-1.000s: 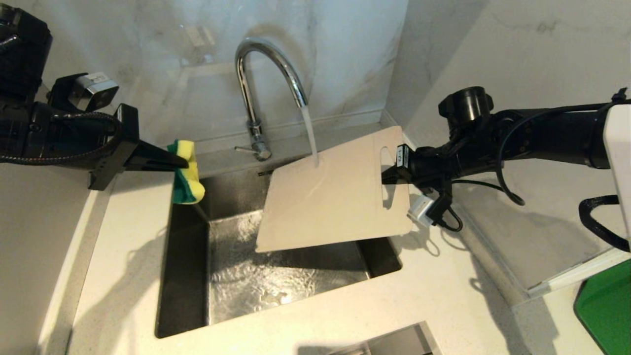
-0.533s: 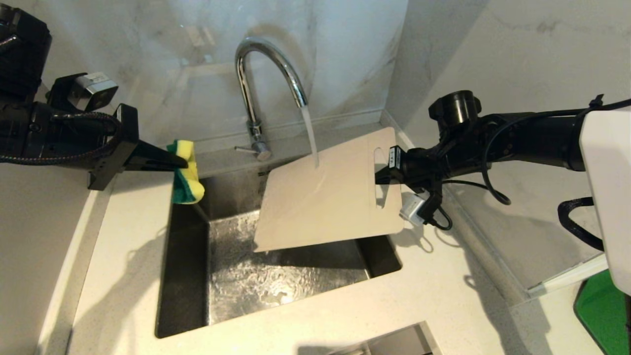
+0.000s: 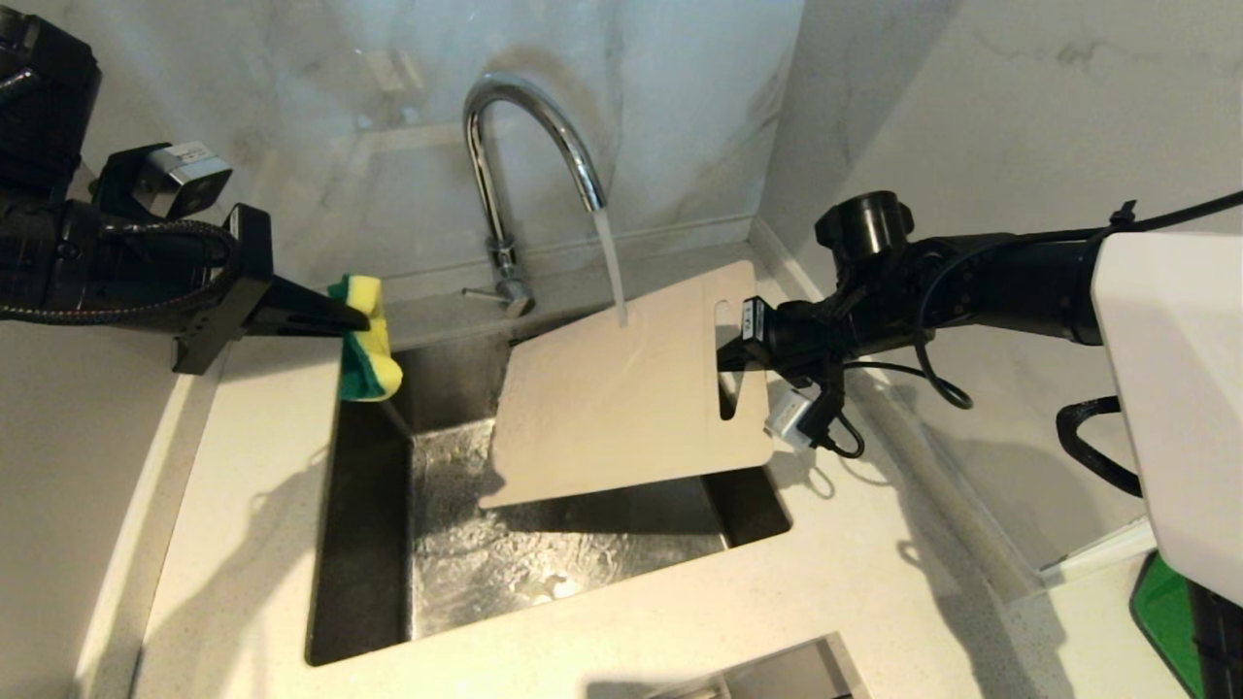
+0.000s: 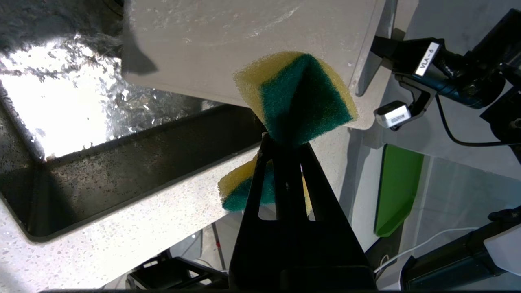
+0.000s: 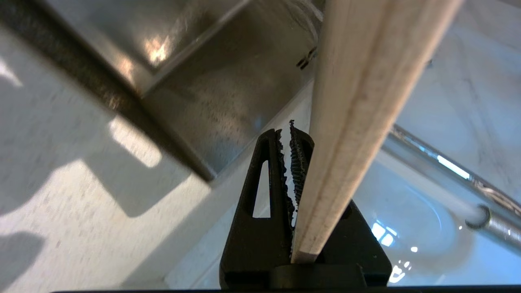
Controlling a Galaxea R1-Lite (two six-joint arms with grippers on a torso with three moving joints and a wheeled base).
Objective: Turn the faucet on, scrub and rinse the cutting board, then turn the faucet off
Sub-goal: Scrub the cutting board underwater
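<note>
head view: cutting board (image 3: 621,408) shifted left under stream.

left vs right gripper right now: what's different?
The left gripper is shut on the sponge, beside the sink, clear of the water. The right gripper is shut on the cutting board at its slot end, holding it tilted under the running faucet. Both are loaded.
</note>
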